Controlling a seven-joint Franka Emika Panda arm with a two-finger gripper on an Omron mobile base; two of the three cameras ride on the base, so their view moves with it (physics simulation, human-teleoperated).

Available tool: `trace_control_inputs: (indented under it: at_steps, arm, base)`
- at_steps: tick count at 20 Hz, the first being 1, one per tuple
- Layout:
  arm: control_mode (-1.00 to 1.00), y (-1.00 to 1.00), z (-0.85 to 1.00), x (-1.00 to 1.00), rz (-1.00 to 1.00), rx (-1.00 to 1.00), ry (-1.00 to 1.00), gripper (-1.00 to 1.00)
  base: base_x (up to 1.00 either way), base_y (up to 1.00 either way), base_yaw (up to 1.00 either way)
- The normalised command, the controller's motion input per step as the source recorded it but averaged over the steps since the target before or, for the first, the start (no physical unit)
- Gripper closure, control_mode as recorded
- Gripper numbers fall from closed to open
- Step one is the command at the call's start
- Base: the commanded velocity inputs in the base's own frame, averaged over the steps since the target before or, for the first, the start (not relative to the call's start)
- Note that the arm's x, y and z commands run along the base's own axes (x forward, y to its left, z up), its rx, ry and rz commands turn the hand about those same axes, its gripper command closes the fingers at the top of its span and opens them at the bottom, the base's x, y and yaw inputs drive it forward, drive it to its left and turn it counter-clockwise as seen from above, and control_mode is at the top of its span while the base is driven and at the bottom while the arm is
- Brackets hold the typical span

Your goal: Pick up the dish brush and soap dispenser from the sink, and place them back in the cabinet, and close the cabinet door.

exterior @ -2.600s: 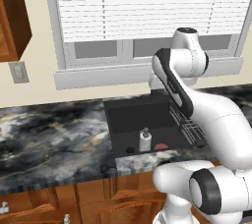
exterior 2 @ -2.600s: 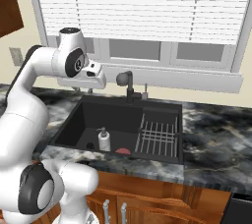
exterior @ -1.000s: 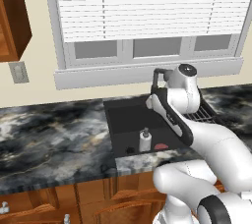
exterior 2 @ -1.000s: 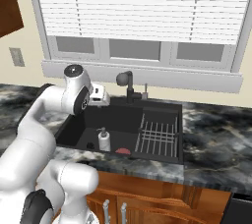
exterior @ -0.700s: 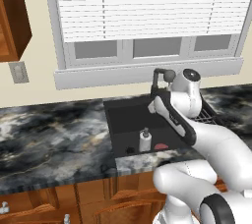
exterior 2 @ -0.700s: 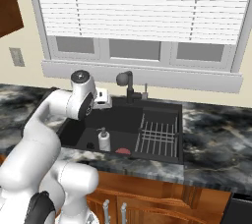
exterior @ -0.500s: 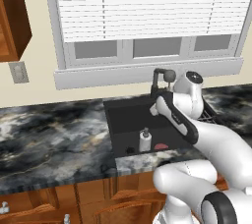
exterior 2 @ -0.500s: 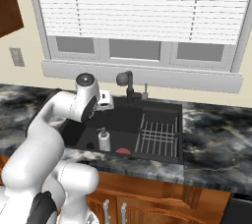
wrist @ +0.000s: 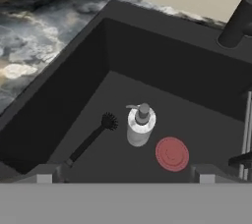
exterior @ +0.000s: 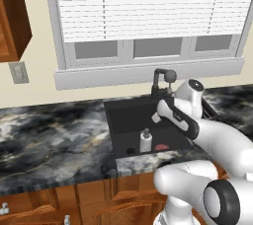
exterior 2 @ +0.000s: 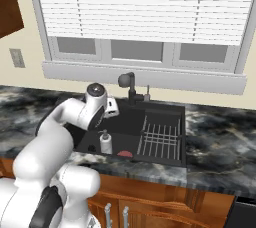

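The black sink [wrist: 74,85] holds a white soap dispenser [wrist: 140,127] with a grey pump top, standing upright. Just left of it lies the dish brush [wrist: 91,138], which looks black here, with a bristled head and a thin dark handle. My gripper [wrist: 124,174] hangs open above the basin's near side, nothing between its fingers, and both items lie ahead of it. From the base I see the hand [exterior: 159,115] over the sink [exterior: 111,115], above the dispenser [exterior: 145,141]. A corner of the reddish-brown cabinet [exterior: 12,17] shows at the upper left; whether its door is open I cannot tell.
A flat red round disc [wrist: 172,154] lies on the sink floor right of the dispenser. A wire rack [exterior 2: 160,139] fills the basin's right part. The dark faucet [exterior 2: 131,87] stands behind the sink. Marbled countertop [exterior: 49,135] stretches to the left below a blinded window.
The arm has bent lower and the hand has come down and forward over the sink. The jaws stay open; the dispenser and brush have not moved.
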Motion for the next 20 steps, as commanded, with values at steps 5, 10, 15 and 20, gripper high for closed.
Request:
trace_control_inputs:
  at_steps: [5, 10, 15, 20]
  arm:
    - [-1.00, 0.00, -0.40, 0.22, 0.05, 0.00, 0.00, -1.00]
    - [-1.00, -0.09, -0.32, 0.19, 0.06, 0.00, 0.00, -1.00]
    - [-1.00, -0.12, -0.28, 0.13, 0.08, 0.00, 0.00, -1.00]
    - [-1.00, -0.12, -0.29, 0.14, 0.08, 0.00, -0.01, -1.00]
  base:
    - [0.00, 0.00, 0.00]
    - [0.00, 0.00, 0.00]
    - [0.00, 0.00, 0.00]
    - [0.00, 0.00, 0.00]
